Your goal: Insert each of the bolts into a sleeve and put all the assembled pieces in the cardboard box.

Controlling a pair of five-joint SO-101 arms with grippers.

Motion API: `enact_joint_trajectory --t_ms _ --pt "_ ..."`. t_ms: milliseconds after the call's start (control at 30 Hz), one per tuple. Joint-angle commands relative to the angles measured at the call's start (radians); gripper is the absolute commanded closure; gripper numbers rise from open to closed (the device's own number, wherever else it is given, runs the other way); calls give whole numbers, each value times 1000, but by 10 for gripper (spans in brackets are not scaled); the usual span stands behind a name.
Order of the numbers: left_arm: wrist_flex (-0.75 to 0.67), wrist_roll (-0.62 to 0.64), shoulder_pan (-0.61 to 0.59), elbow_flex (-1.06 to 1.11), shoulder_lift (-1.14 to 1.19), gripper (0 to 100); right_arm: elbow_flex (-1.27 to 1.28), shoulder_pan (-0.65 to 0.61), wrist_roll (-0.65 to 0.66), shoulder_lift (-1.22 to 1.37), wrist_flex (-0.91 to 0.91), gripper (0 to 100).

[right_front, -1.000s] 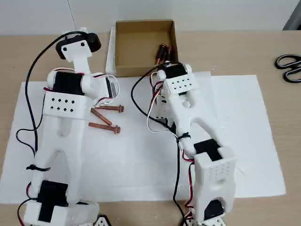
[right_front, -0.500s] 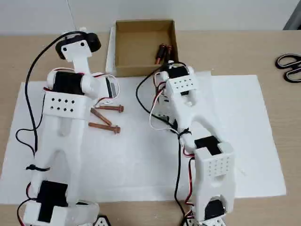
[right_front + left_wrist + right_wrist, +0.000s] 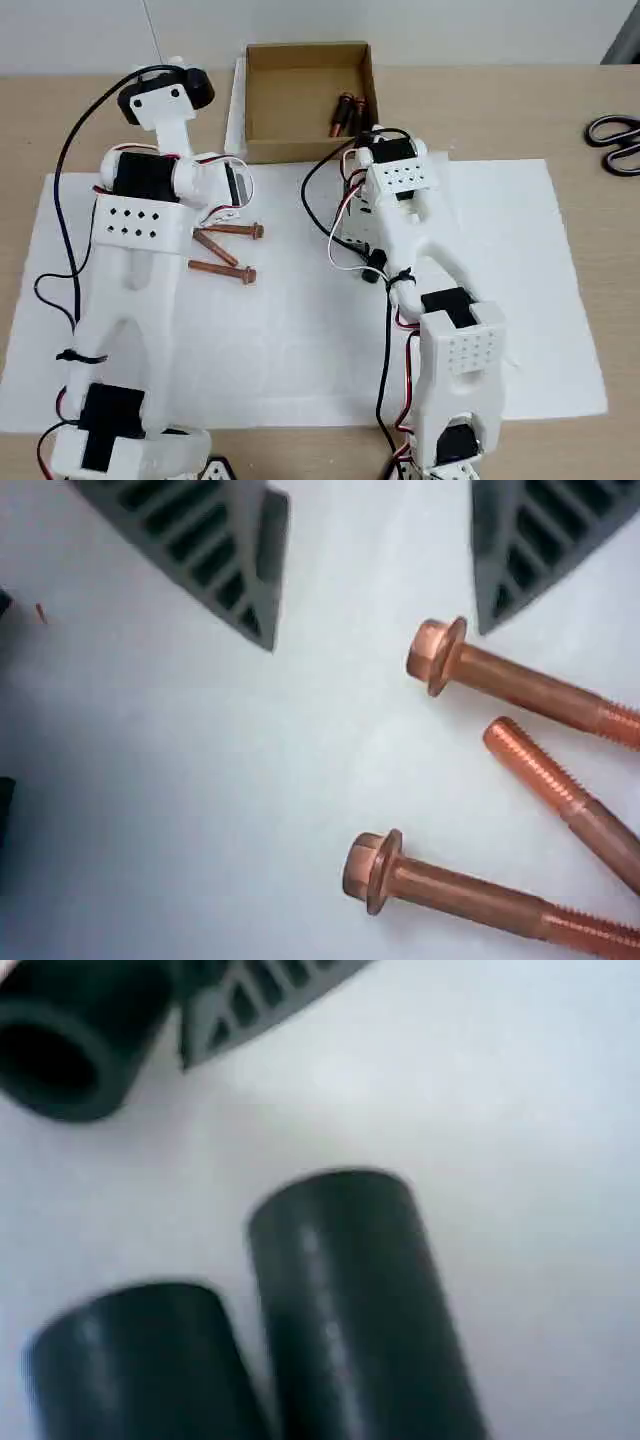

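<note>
Three copper bolts [image 3: 225, 250] lie loose on the white sheet beside my left arm [image 3: 140, 215]. In the left wrist view my left gripper [image 3: 375, 625] hovers open just above them, nothing between its grey fingers [image 3: 230, 560], and the nearest bolt head [image 3: 435, 655] lies by one fingertip. Three dark sleeves lie under my right arm's wrist [image 3: 398, 178]: one sleeve [image 3: 350, 1300] close up, a second sleeve [image 3: 140, 1360] beside it, a third sleeve [image 3: 70, 1040] next to a grey piece of my right gripper [image 3: 260, 995]. The cardboard box [image 3: 260, 100] holds assembled pieces [image 3: 345, 115] in its right corner.
A white paper sheet [image 3: 520, 300] covers the middle of the wooden table. Black scissors [image 3: 615, 143] lie at the far right edge. Cables loop from both arms, one black cable [image 3: 70, 170] curving along the left side.
My right arm's wrist has shifted to the right and slightly back from the box front. The left arm and the bolts have stayed put.
</note>
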Motion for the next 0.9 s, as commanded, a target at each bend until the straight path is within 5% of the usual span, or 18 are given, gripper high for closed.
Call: enact_joint_trajectory --t_ms 0,333,867 --pt "-18 3 -2 -5 -40 878 -3 5 8 -5 -8 870" --pt "-18 3 -5 -5 -40 878 0 -90 6 -7 45 869" --pt "-12 3 -8 -5 -40 878 0 -74 5 -5 1 869"
